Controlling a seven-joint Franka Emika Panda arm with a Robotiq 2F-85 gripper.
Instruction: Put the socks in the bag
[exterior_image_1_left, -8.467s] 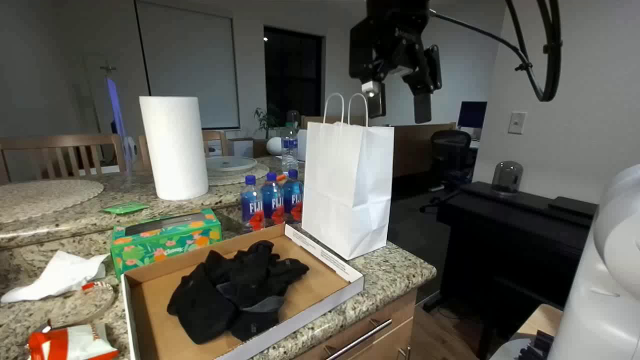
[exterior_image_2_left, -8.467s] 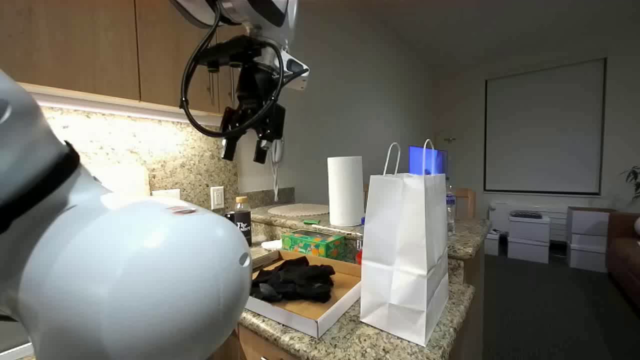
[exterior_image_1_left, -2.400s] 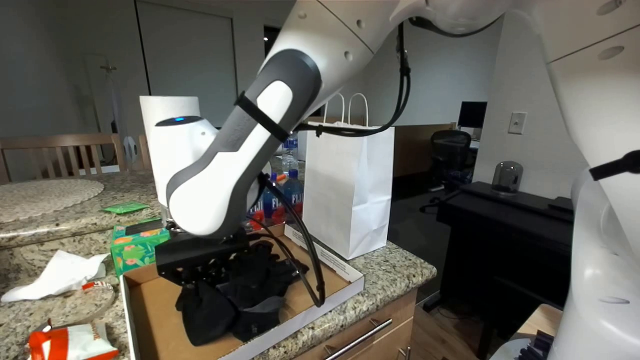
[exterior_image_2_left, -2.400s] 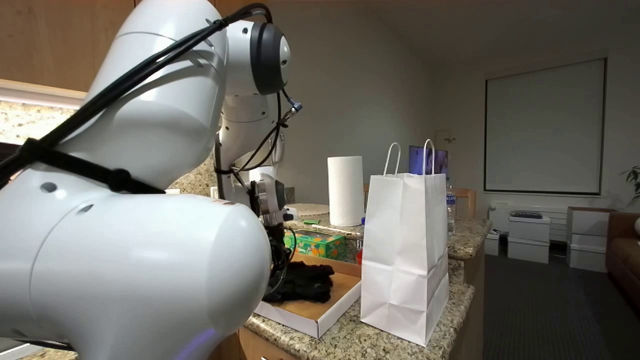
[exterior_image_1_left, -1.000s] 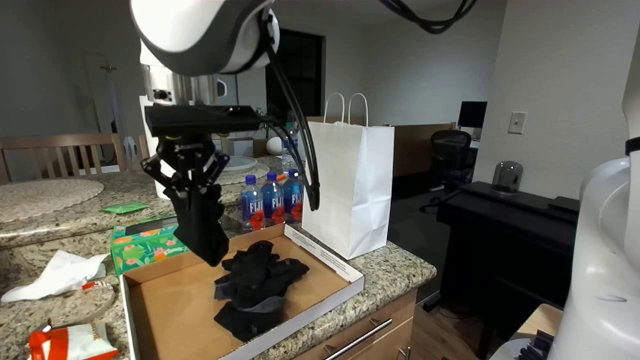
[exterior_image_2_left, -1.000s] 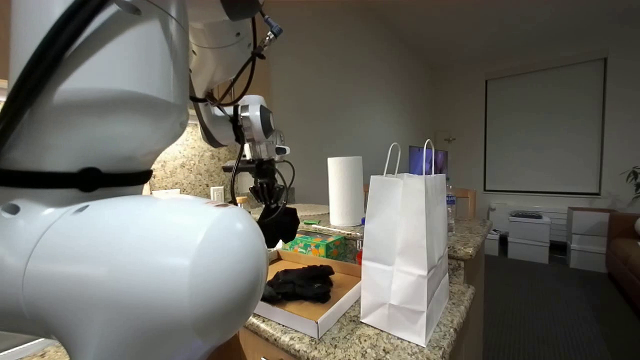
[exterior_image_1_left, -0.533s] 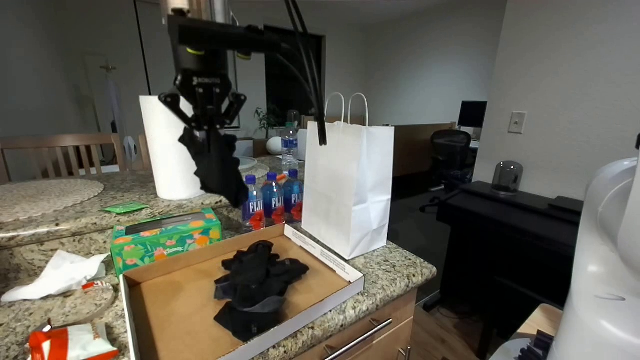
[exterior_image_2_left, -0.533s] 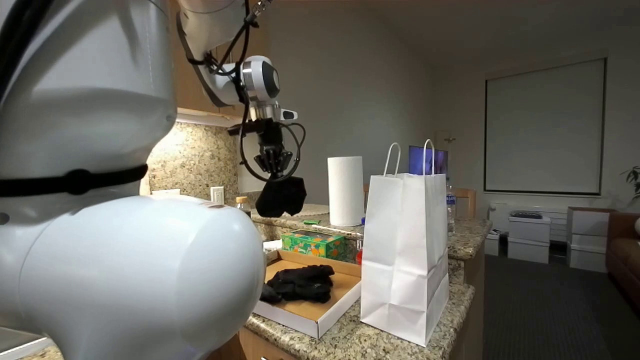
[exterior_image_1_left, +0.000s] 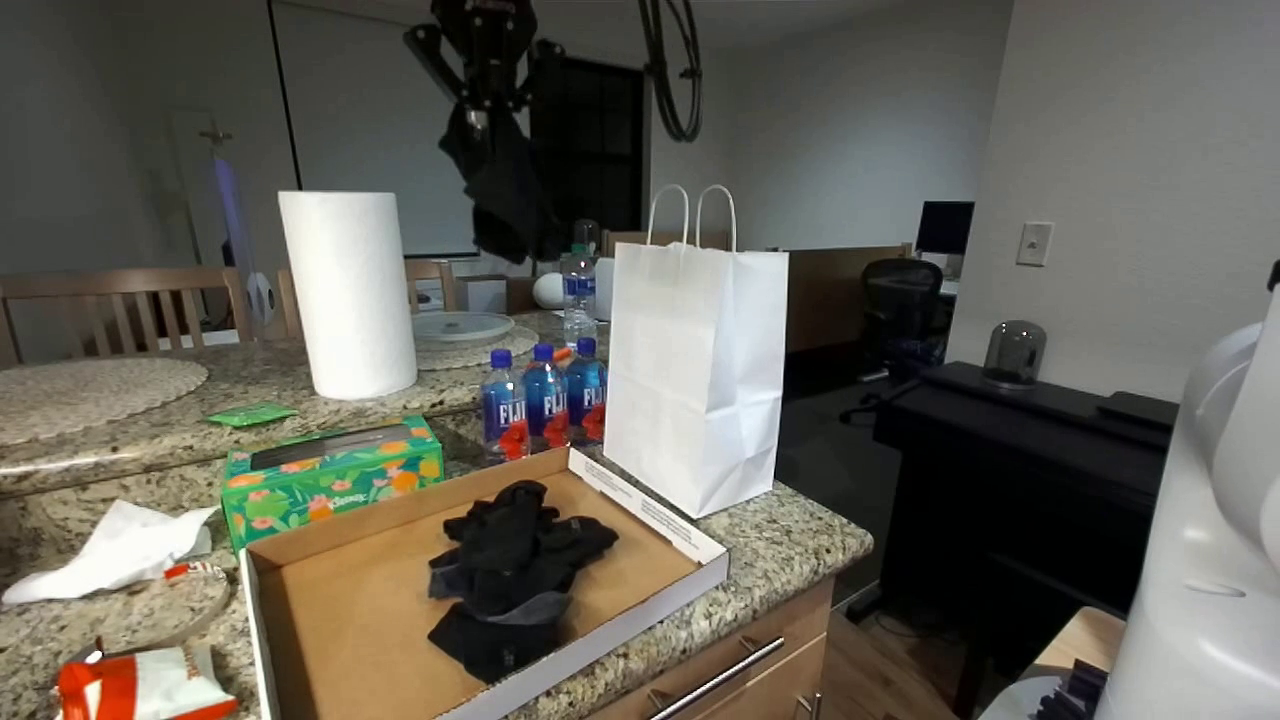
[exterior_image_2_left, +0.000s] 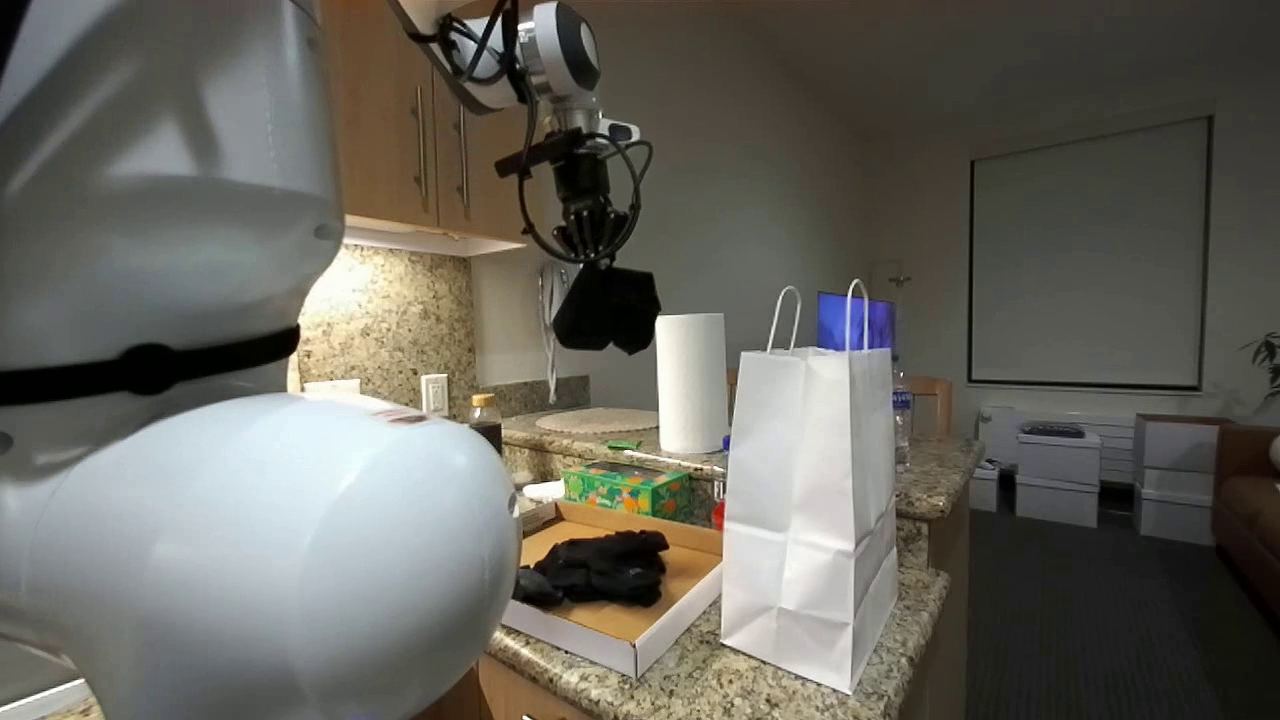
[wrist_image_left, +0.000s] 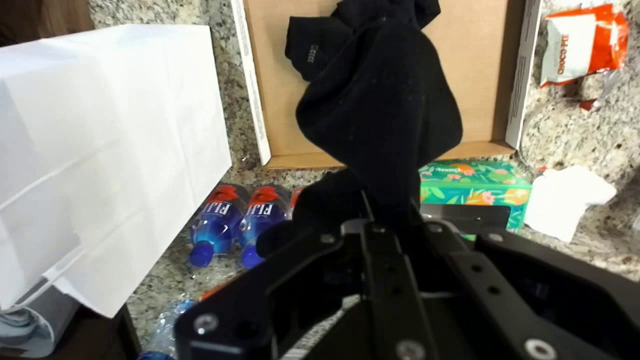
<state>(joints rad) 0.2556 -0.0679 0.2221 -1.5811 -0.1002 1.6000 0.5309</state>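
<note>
Sock (exterior_image_1_left: 505, 195) held up, apart from the bag (exterior_image_1_left: 700, 380)

Gripper (exterior_image_1_left: 492, 108) clamped on the sock, which dangles below, to one side of the bag. One sock or more, can't tell. Lower down, other socks (exterior_image_1_left: 508, 560) heaped in the tray (exterior_image_1_left: 340, 610) just beside the upright bag. Bottles (exterior_image_1_left: 545, 395) near the bag too, paper roll (exterior_image_1_left: 348, 290) farther off.

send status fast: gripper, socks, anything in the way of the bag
Gripper shut on sock fabric, aloft, not yet over the bag. More socks heaped in cardboard tray. Raised bag handles could snag.
</note>
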